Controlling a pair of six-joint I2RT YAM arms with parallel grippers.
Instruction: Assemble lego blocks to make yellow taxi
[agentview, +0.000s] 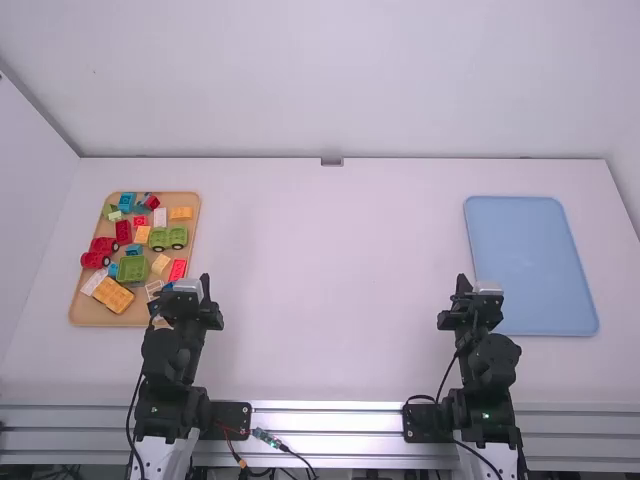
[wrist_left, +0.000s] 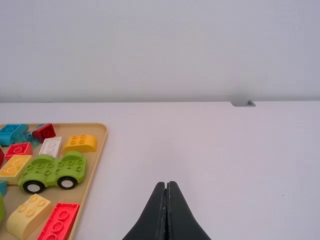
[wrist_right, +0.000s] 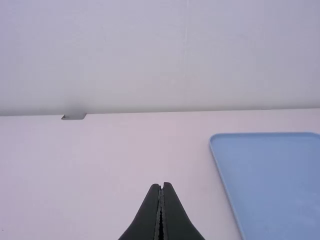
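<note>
On the white table, a taxi in loose parts

Across the table (agentview: 330, 280), the job looks to be at its start: no yellow taxi stands built, and its likely parts lie in the tan tray (agentview: 85, 312) on the left side. The blue tray (agentview: 530, 265) lies on the right, perhaps meant for the finished car. The left arm (agentview: 178, 350) stands by the tan tray, the right arm (agentview: 485, 360) by the blue one.

Among the parts are a large yellow block (agentview: 113, 294), a green wheeled base (wrist_left: 52, 170), a red wheeled piece (agentview: 97, 256), and smaller pieces: an arched yellow block (wrist_left: 81, 144) and a pale yellow block (wrist_left: 29, 217). Which base the taxi wants, I cannot tell.

The next move probably calls for the left gripper (wrist_left: 168, 184) to spread, come down over a chosen base and carry it to the middle, where yellow blocks can be pressed on. Crowded neighbours could get nudged on the way in.

Both pincers are closed on nothing: the left's tips meet in front of bare table, touching no block, and the right gripper (wrist_right: 162, 185) has its tips together too, just beside the blue tray.
</note>
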